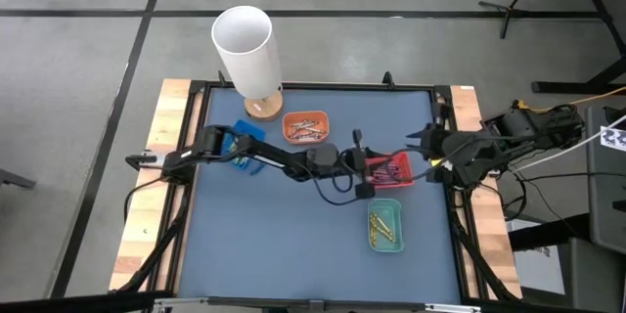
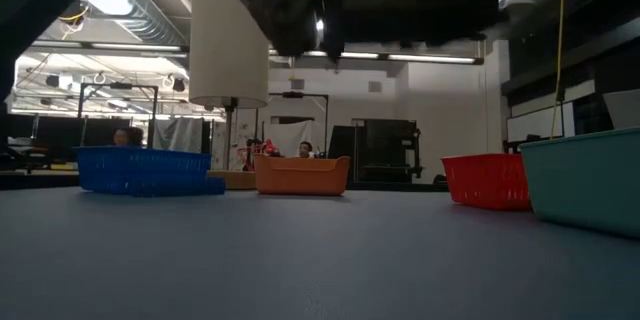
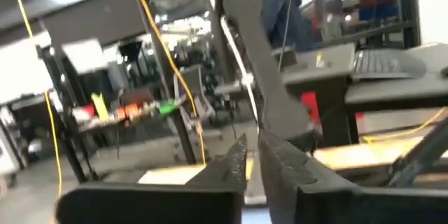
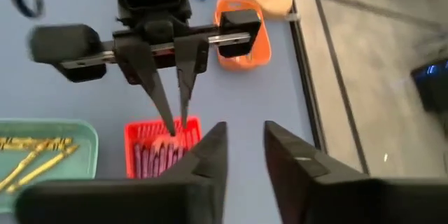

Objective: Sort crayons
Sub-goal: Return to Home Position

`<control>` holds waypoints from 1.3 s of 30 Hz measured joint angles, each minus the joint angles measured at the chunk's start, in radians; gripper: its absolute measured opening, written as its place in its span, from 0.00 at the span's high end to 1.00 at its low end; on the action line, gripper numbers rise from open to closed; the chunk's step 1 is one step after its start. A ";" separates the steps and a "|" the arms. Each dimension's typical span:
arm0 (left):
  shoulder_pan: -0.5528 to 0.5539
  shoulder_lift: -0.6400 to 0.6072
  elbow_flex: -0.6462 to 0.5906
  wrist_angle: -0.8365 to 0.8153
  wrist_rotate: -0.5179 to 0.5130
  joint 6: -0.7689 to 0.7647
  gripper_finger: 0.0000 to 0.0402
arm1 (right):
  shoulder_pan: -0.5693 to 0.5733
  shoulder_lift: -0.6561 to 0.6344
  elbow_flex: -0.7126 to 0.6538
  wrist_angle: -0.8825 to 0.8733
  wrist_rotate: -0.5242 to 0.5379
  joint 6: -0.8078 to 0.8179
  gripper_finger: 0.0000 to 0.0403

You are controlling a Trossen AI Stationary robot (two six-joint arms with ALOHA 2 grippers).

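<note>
Purple crayons (image 4: 157, 157) lie in the red tray (image 1: 399, 170). Yellow crayons (image 1: 383, 223) lie in the green tray (image 4: 84, 136), and pale ones (image 1: 306, 129) in the orange tray (image 4: 241, 38). My left gripper (image 4: 177, 127) reaches across the table. Its fingertips hover above the red tray's left part, nearly together, and I see nothing between them. In its own wrist view my left gripper (image 3: 253, 155) looks out at the room. My right gripper (image 4: 245, 129) waits raised at the table's right edge (image 1: 430, 155), open, with nothing between its fingers.
A blue tray (image 1: 245, 143) stands at the far left of the mat. A tall white cylinder (image 1: 245, 47) on a wooden disc stands at the far edge. Bare blue mat (image 1: 274, 245) stretches along the near side. People sit in the room beyond the table (image 2: 305, 150).
</note>
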 joint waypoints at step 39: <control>-0.157 -1.318 -0.401 -1.359 -0.255 -0.189 1.00 | 0.000 -0.425 -0.401 0.530 -0.079 -0.185 0.99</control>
